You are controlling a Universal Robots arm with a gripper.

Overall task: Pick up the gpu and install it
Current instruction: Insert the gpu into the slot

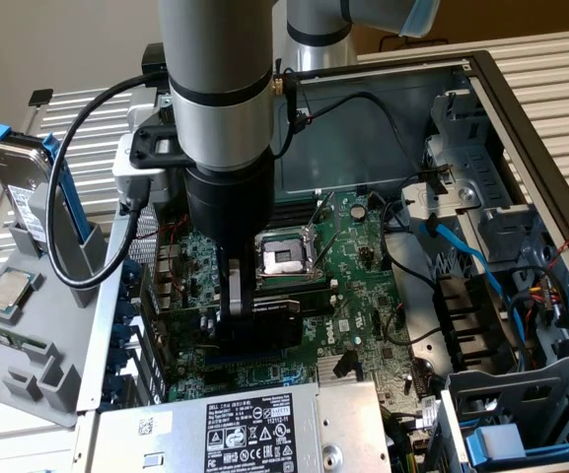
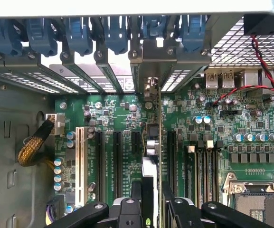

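Gripper (image 1: pixel 242 320) is down inside the open case (image 1: pixel 521 108), over the motherboard (image 1: pixel 363 266), jaws partly closed and clamped on the gpu (image 1: pixel 264 313). The wrist view has the gpu (image 2: pixel 150 156) edge-on between the fingers (image 2: pixel 137 194), standing upright on the board in line with the expansion slots (image 2: pixel 118 156), bracket end toward the rear slot covers (image 2: pixel 103 71). CPU socket (image 1: pixel 282 258) sits just beside the card. A drive (image 1: pixel 23 187) stands in a grey rack (image 1: pixel 37 325) at the exterior view's left, outside the case.
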